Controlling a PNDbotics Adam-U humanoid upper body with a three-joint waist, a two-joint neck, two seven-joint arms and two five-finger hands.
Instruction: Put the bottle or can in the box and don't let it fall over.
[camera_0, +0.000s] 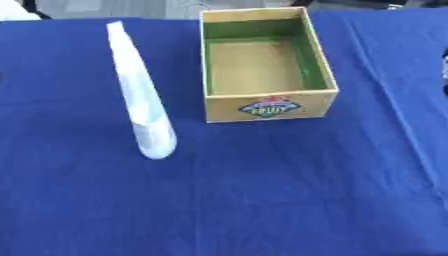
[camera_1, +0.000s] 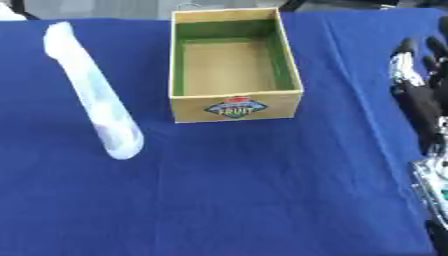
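Observation:
A tall white bottle with a pale blue band stands upright on the blue cloth, left of the box. The box is an open yellow cardboard carton with green inner walls and a fruit logo on its near face; nothing lies inside it. My right hand shows at the right edge in the right eye view, fingers straight and pointing up, well clear of the box and bottle. It holds nothing. My left hand appears in neither view.
A blue tablecloth covers the whole table, with creases running down its right side. The table's far edge lies just behind the box. Open cloth stretches across the near half.

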